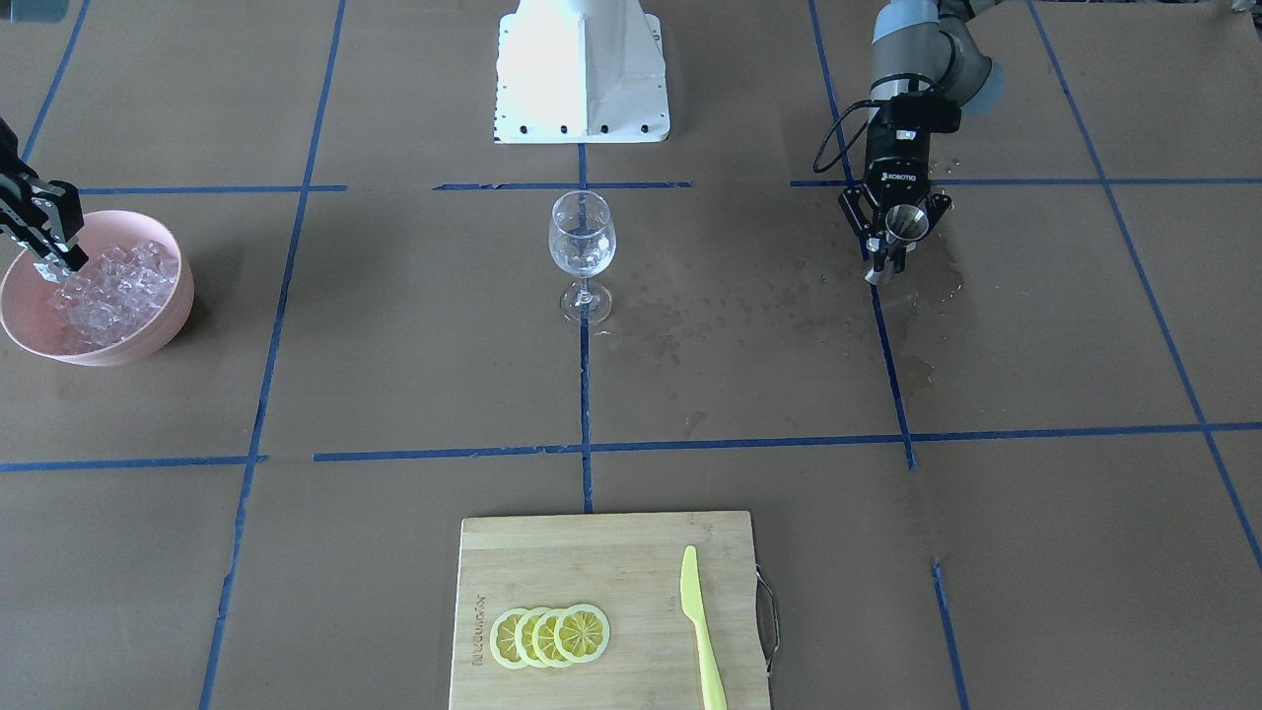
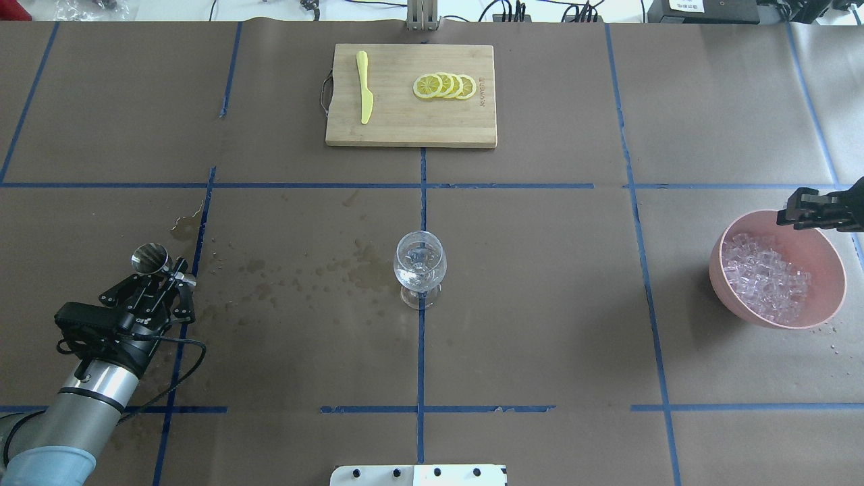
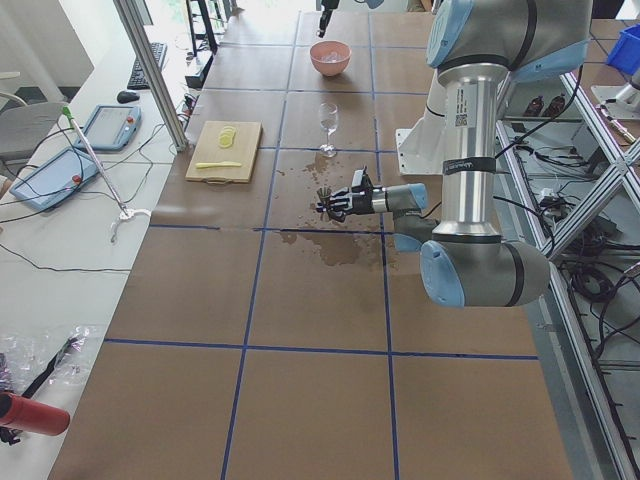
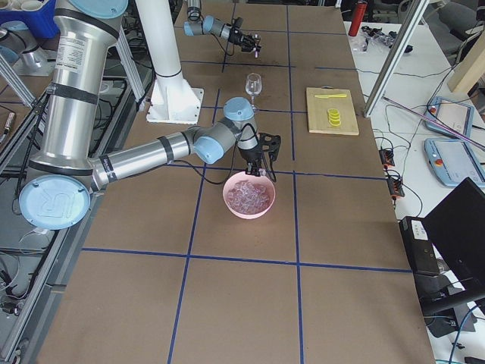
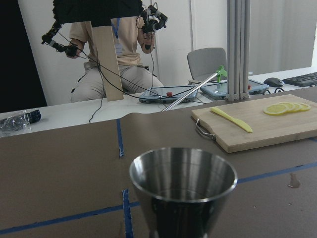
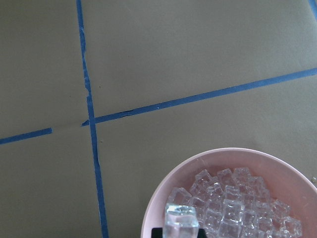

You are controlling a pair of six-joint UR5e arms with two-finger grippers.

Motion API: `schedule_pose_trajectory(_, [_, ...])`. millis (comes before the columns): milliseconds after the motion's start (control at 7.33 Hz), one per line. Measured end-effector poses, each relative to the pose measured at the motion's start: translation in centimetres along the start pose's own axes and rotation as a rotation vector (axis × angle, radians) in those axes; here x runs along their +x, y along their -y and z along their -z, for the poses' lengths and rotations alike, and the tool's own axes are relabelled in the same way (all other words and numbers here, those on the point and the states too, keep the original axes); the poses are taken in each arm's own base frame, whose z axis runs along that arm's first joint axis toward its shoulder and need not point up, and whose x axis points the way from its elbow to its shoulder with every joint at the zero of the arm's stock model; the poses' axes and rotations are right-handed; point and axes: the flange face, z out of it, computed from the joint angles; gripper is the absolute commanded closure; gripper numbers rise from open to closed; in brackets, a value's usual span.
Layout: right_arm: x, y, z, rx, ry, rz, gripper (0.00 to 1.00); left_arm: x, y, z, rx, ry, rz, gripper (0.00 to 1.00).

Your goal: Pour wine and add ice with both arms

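A clear stemmed glass (image 1: 582,247) stands at the table's middle with a little colourless wine (image 2: 413,277) in its bowl. My left gripper (image 1: 892,248) is shut on a steel jigger (image 2: 150,256), held upright low over the wet paper; the left wrist view shows the jigger's cup (image 5: 183,186). A pink bowl (image 2: 827,260) holds a heap of ice cubes (image 2: 766,277). My right gripper (image 1: 51,264) hangs over the bowl's far rim, shut on one ice cube (image 6: 182,220).
A wooden cutting board (image 2: 405,128) with lemon slices (image 2: 445,86) and a yellow knife (image 2: 364,88) lies in front of the glass. Wet stains (image 2: 304,273) spread between jigger and glass. The white base block (image 1: 582,69) sits behind the glass.
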Motion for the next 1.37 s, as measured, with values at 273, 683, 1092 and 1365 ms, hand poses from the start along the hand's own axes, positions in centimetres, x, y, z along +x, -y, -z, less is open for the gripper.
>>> schedule_pose_trajectory(273, [-0.8,-0.2,1.1,0.011,0.022,0.012,1.0,-1.0,-1.3,-0.4,0.009,0.021,0.057,1.0])
schedule_pose_trajectory(683, [-2.2,-0.2,2.6,0.027,0.06,0.03,1.0,-2.3,-3.0,-0.8,0.01,0.042,0.088,1.0])
schedule_pose_trajectory(1092, [-4.1,0.3,3.8,0.049,0.1,0.049,1.0,-2.8,-3.7,-1.0,0.006,0.05,0.071,0.78])
schedule_pose_trajectory(1365, [-5.1,0.6,4.5,0.062,0.122,0.061,1.0,-2.8,-3.7,-1.0,0.004,0.049,0.063,0.64])
